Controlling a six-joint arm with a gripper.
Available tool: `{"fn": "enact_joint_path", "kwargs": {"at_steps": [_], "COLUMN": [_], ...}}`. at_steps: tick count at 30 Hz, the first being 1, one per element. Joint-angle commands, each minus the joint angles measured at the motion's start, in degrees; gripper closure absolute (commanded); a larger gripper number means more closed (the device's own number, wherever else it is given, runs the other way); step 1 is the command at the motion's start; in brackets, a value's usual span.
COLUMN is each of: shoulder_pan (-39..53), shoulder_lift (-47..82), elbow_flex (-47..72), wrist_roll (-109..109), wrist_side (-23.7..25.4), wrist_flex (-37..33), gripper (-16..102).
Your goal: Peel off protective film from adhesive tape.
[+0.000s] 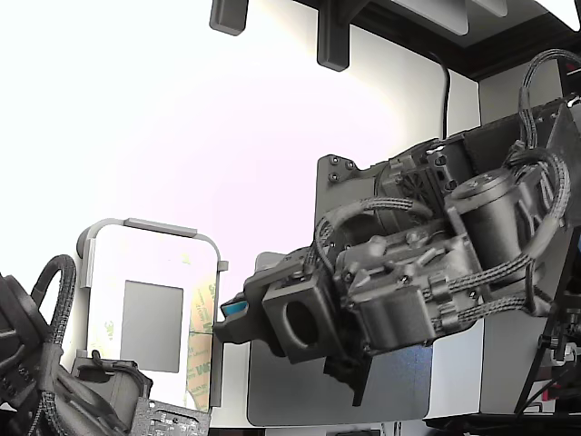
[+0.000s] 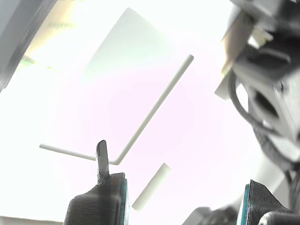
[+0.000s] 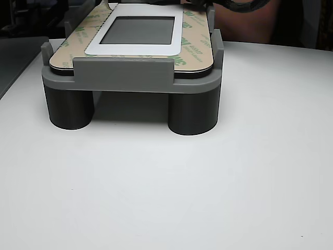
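The protective film (image 3: 193, 44) lies along the long edge of the white panel (image 3: 140, 15), a pale-yellow, faintly translucent strip bearing small green printed marks; in the other view a matching strip runs down the opposite long edge, and the film curls up from the panel at its far end. The exterior view shows the same film (image 1: 201, 331) as a narrow yellowish band down the side of the panel (image 1: 145, 263) nearest the fingertips. The panel carries a grey rectangular patch (image 3: 138, 30) at its middle, matte and slightly darker than its white surround. It rests in a grey holder (image 3: 130, 78) with raised lips at the edges and squat cylindrical legs, a moulded or printed look with a dull finish; this construction shows only in the other view, which in turn shows only a dark, cabled part of the robot at its top edge. The holder stands on a plain white table (image 3: 166, 198). The gripper (image 1: 234, 318) appears in the exterior view as a dark blocky body wrapped in braided cables, its teal-faced fingertip just beside the film edge of the panel; contact cannot be confirmed from that angle. The wrist view is heavily overexposed: it shows the two dark fingers (image 2: 101, 197) with teal pad edges standing well apart, nothing between them, and only washed-out pale outlines beyond them, but the film can be made out at the upper left. A dark grey mat (image 1: 345, 391) lies behind the gripper body.
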Motion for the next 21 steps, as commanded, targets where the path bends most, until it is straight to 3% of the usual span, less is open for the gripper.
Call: {"fn": "enact_joint_path", "kwargs": {"at_steps": [1,5,6,7,10,16,21], "shoulder_pan": [-3.4,-9.2,-10.5,-12.3,-18.0,-29.0,-34.9], "shoulder_lift": [2.1,5.6,7.5,9.5,16.6,26.8,33.0], "elbow_flex": [-4.7,-4.9,-4.2,-3.2,2.2,9.4,16.7], "wrist_roll": [4.2,18.6,23.6,28.1,44.6,82.3,97.7], "wrist_side": [-1.0,-3.4,-3.8,-5.3,-8.4,-6.9,-9.0], "wrist_flex": [6.2,6.9,6.4,5.8,0.4,-3.6,-4.9], "gripper": [-11,-8,-14,-12,-12,-14,-14]}}
